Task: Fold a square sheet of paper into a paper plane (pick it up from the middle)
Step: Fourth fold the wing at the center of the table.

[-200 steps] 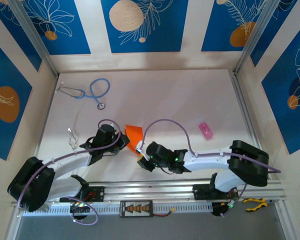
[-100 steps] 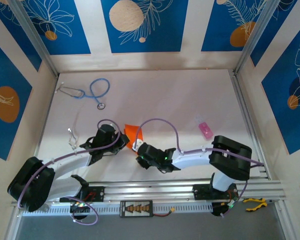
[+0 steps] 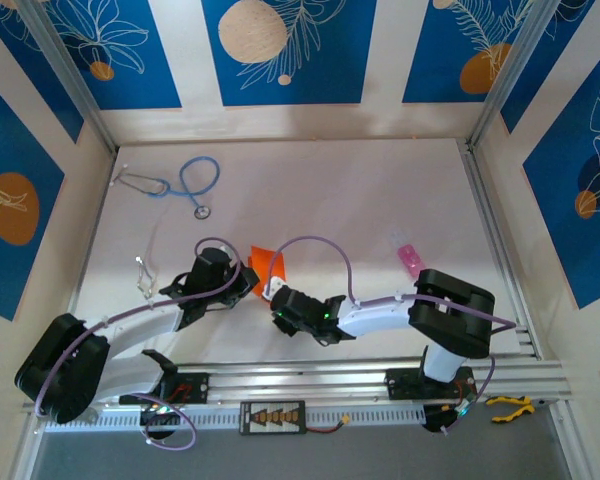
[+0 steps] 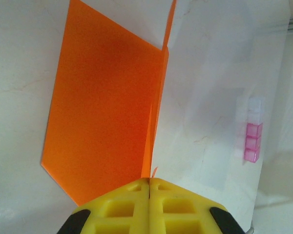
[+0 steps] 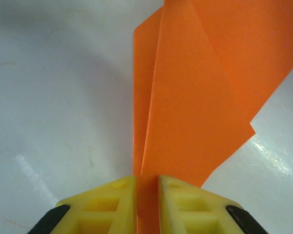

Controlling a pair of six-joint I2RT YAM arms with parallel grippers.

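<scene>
Top view, paper: the orange sheet (image 3: 268,259) lay partly folded on the tabletop (image 3: 360,200), near its middle, between both tools.
Top view, tools: the left tool (image 3: 250,282) met the sheet from the left, the right tool (image 3: 273,297) from the near right.
Left wrist: the fingers (image 4: 122,204) were pressed together, pinching the sheet's upright crease; a pink block (image 4: 252,141) lay off to the right.
Right wrist: the fingers (image 5: 110,200) were part open around the near edge of the folded layers.

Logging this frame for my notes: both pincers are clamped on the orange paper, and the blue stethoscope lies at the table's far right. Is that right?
Not quite. The top view shows the stethoscope at the far left of the table, not the right. And only the left pincer is clamped on the orange paper; the right pincer is still part open around it, as the wrist views show.
</scene>
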